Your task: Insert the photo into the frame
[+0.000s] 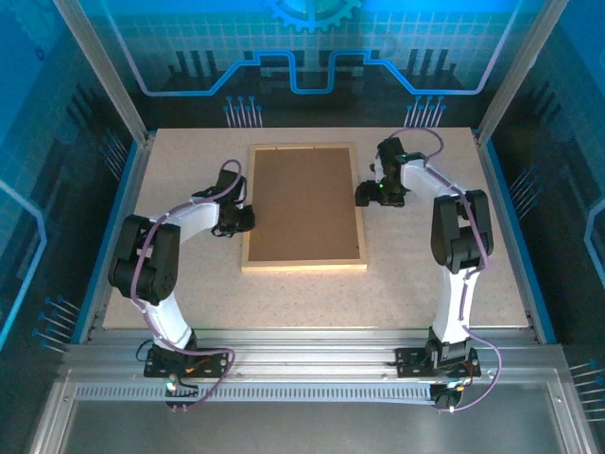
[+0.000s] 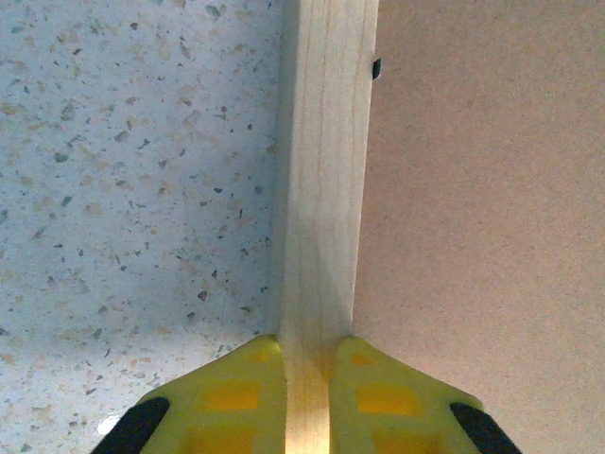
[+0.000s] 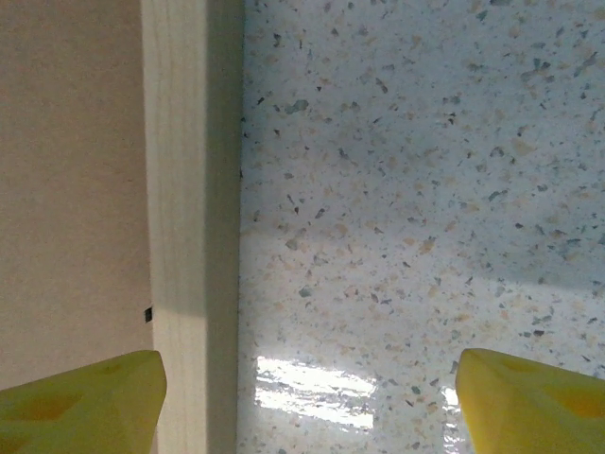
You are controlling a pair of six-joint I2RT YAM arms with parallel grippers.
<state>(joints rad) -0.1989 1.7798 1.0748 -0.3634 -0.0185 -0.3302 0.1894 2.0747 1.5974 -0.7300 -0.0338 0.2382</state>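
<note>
The table is bright, with light coming from above, and the walls around it glow blue. The arms drop small, soft shadows. From up high, everything looks a bit fuzzy. Close up on the left side, the wood of the frame looks sharp, and the table turns brighter in the low corner. On the right side a shiny white patch glares on the table. A gray shadow runs beside the frame. The right gripper has blurry yellow fingers, maybe from being so near.
</note>
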